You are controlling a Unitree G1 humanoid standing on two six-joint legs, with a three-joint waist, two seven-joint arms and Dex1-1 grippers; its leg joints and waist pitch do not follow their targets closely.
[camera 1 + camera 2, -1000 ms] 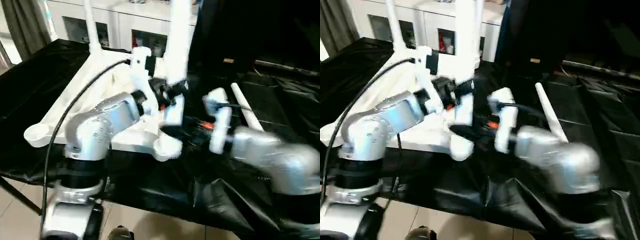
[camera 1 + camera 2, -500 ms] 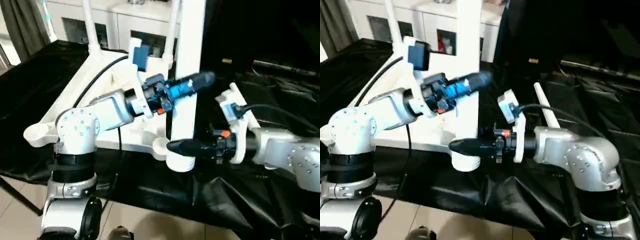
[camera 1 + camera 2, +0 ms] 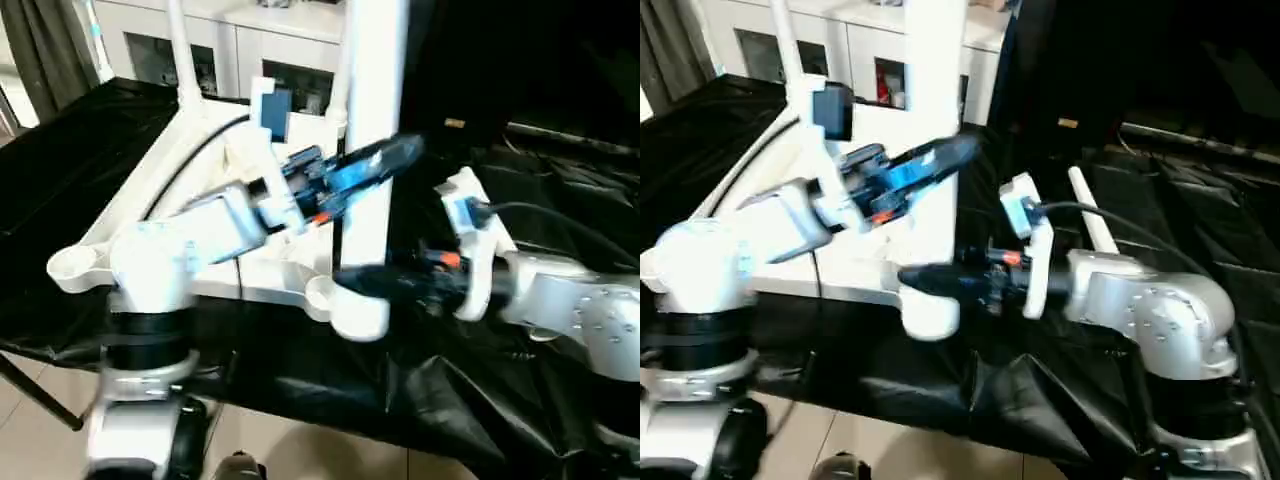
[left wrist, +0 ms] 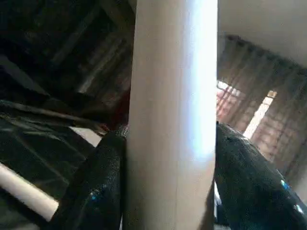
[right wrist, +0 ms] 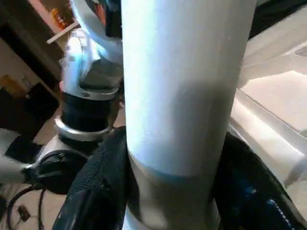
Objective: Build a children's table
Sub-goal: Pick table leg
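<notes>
The children's table lies upside down: its white tabletop (image 3: 125, 210) rests on the black cloth with a round corner socket (image 3: 72, 266) at the near left. One thick white leg (image 3: 372, 110) stands upright at the tabletop's near right corner. My left gripper (image 3: 385, 160) reaches across it at mid height, and its fingers (image 4: 103, 172) press both sides. My right gripper (image 3: 360, 282) comes in from the right near the leg's lower end (image 3: 358, 318), its fingers (image 5: 98, 191) closed on both sides.
Two thinner-looking legs (image 3: 178, 50) (image 3: 343, 70) stand upright at the tabletop's far corners. Another leg (image 3: 1095, 225) lies loose on the black cloth (image 3: 570, 180) to the right. A white glass-door cabinet (image 3: 230, 40) stands behind. The table's front edge runs close below the held leg.
Over the second the right gripper swung in to the leg's lower end and closed on it. The left arm is still moving, its gripper now tilted slightly upward across the leg.
</notes>
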